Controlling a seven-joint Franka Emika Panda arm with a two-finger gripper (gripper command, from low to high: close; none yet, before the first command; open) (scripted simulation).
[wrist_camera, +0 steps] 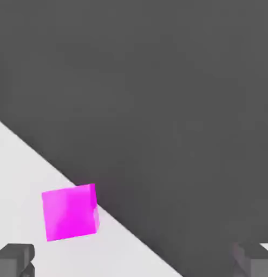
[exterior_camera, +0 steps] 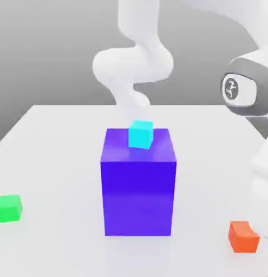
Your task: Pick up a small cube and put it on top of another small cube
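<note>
One magenta cube (wrist_camera: 70, 212) on the white table (exterior_camera: 60, 162), near the table's edge; a sliver of it at the exterior view's lower right corner. Pincer (wrist_camera: 135, 261): spread wide, nothing between its tips. Large blue-violet block (exterior_camera: 138, 197) upright, cyan cube (exterior_camera: 141, 134) on top. Green cube (exterior_camera: 9, 208) at the exterior view's left, orange cube (exterior_camera: 243, 237) at its right

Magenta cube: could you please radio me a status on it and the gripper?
Gripper open, empty. Magenta cube on the table, ungrasped. Nothing seen between them; orange cube nearby.
</note>
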